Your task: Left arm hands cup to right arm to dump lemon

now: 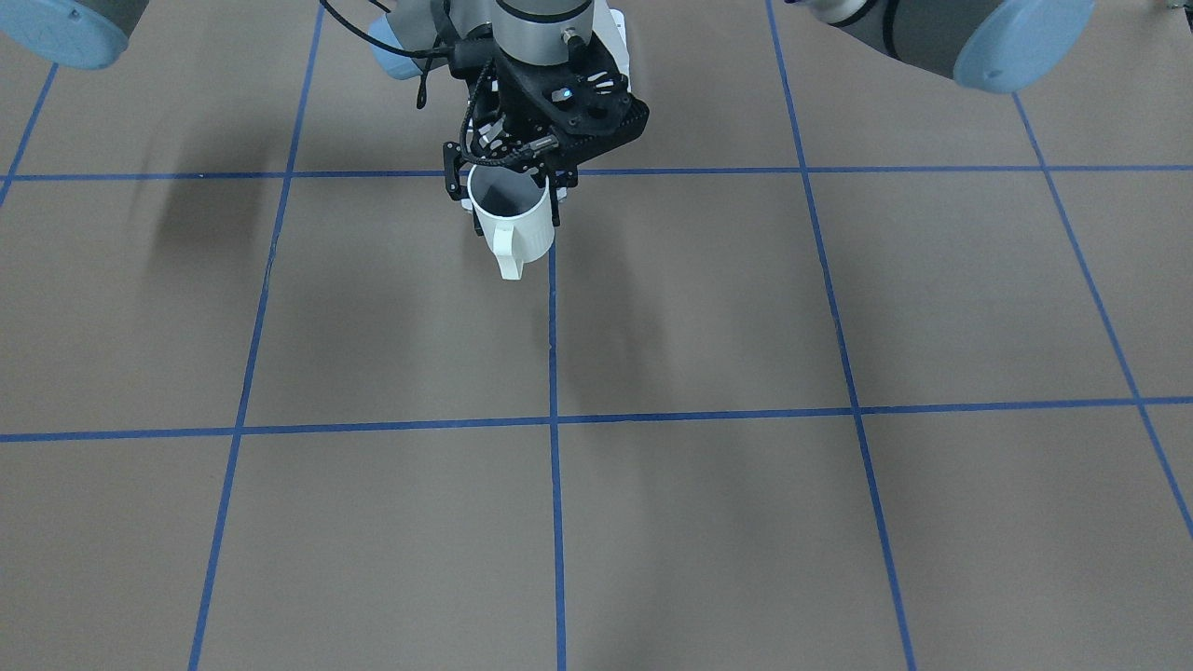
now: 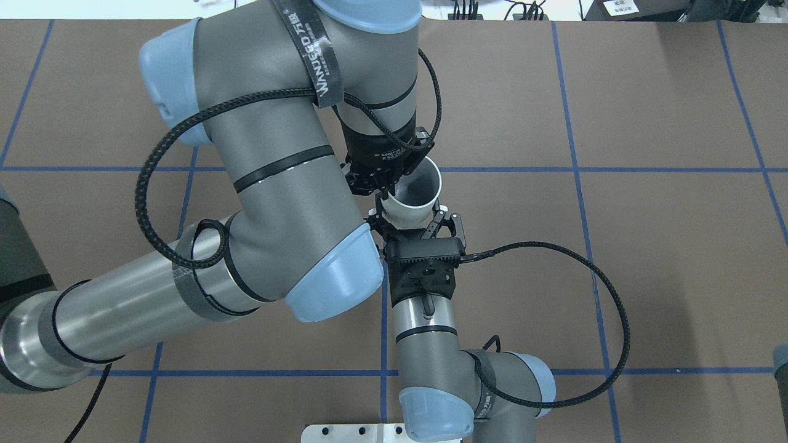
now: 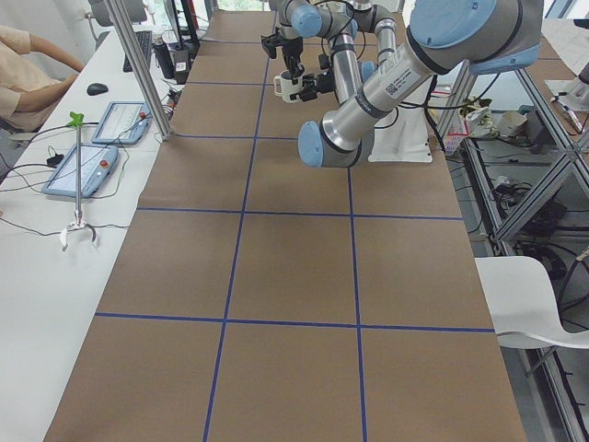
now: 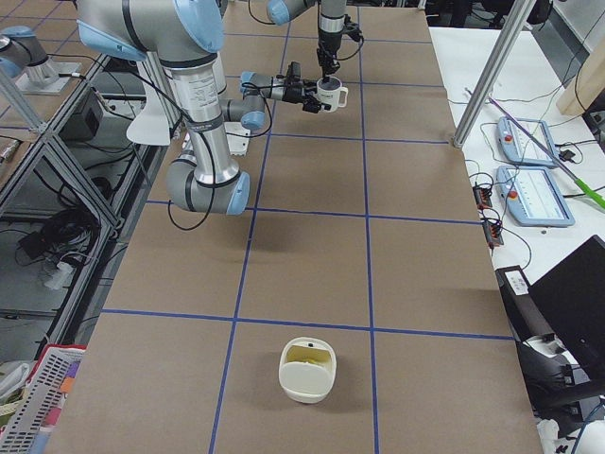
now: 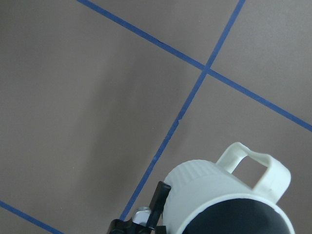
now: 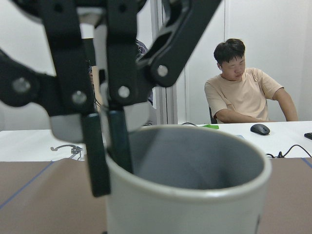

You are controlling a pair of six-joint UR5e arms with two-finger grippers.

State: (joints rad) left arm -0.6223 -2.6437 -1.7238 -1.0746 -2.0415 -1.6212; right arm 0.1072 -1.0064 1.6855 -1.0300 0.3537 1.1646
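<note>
1. You've got 1 cup (image 1: 522, 231): white, upright, mouth up, held clear of the table (image 1: 708, 308). It's mid-width, on the robot's side. The handle pts away from the robot.
2. 2 arms, 2 grippers, both at that 1 cup.
3. Left gripper (image 6: 108, 146) comes down from above and pinches the rim. 1 finger (image 6: 95, 156) is outside the wall and 1 inside, set narrow with the wall btwn them.
4. Right gripper (image 2: 410, 216) reaches in level from the robot's side, lower on the cup. Its 2 fingers sit 1 each side of the body, just beside or touching. You can't tell which, so you can't tell if it grips.
5. The cup's inside shows grey. Its floor is hidden in every view.
6. 1 cream tub (image 4: 307, 378) stands at the table's right end, well apart from the cup. There's sth yellowish inside, too small to tell.
7. 1 person (image 6: 243, 92) sits at the white bench on the table's far side. On the bench: 1 mouse (image 6: 260, 129) near them and 2 tablets, near tablet (image 4: 536, 197) and far tablet (image 4: 525, 140).
</note>
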